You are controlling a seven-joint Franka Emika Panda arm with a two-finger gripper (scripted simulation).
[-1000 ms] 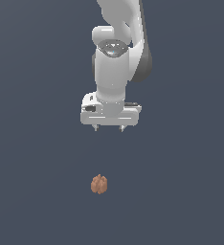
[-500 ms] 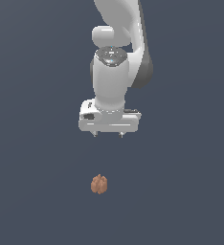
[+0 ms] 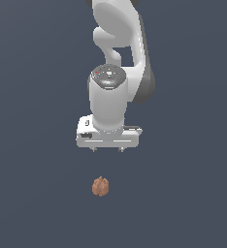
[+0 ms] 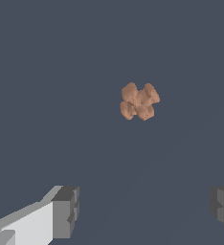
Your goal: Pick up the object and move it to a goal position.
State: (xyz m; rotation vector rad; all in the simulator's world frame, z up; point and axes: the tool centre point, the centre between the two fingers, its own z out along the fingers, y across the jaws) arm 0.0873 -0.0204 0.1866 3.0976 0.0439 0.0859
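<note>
The object [image 3: 101,186] is a small brownish-orange lobed lump lying on the dark grey floor, below the arm in the exterior view. It also shows in the wrist view as the object [image 4: 139,101], well ahead of the fingers and free of them. My white gripper [image 3: 107,149] hangs above it, slightly toward the exterior view's right, pointing down. Its two fingertips [image 4: 66,212] stand wide apart with nothing between them, so the gripper [image 4: 145,208] is open and not touching the lump.
A plain dark grey surface [image 3: 33,193] lies all around. The white arm [image 3: 118,58] rises from the gripper toward the upper part of the exterior view.
The arm has tilted and the gripper has come lower and nearer to the object. The lump has stayed in place.
</note>
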